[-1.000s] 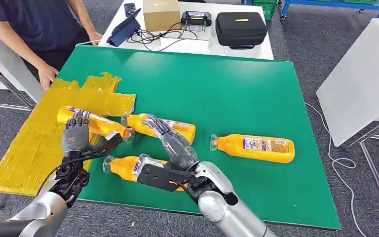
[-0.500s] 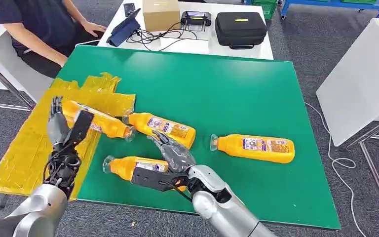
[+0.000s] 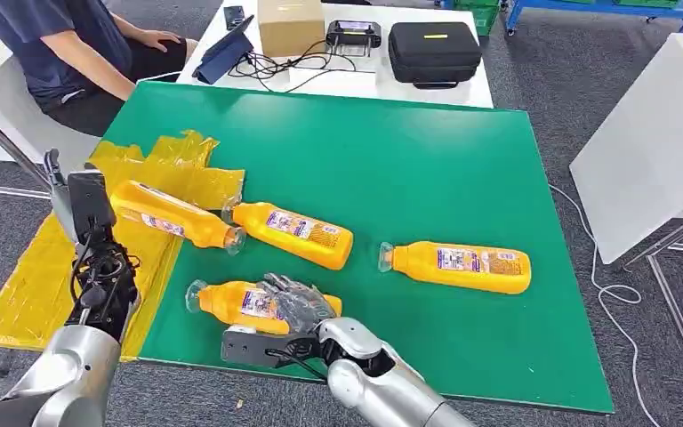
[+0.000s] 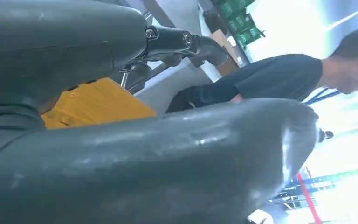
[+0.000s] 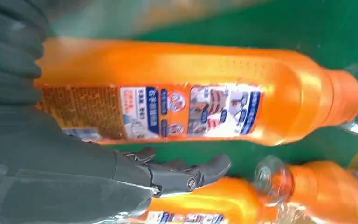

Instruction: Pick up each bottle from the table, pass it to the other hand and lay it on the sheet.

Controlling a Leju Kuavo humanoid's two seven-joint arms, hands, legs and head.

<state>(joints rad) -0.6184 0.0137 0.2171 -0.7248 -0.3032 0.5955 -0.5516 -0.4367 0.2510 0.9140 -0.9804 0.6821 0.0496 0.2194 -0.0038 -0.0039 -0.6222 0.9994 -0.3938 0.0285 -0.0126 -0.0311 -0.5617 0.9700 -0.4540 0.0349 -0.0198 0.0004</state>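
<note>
Lowering right hand (image 3: 295, 304) onto nearest orange bottle (image 3: 231, 302): fingers now draped over it, grip unconfirmed. Left hand (image 3: 76, 200) released, lifted off sheet (image 3: 44, 276); bottle on sheet (image 3: 169, 216) delivered.

A person (image 3: 62, 53) in a dark tee sits at the far-left corner of the green table (image 3: 427, 160), one hand on a knee. Behind it, a white table (image 3: 338, 80) carries a cardboard box (image 3: 290, 25), black zip case (image 3: 434, 52), propped tablet (image 3: 225, 52), small black device w/ screen (image 3: 353, 34) & tangled cables (image 3: 271, 65). White panel (image 3: 658, 151) leans at right; blue rack (image 3: 605, 9) at back.
</note>
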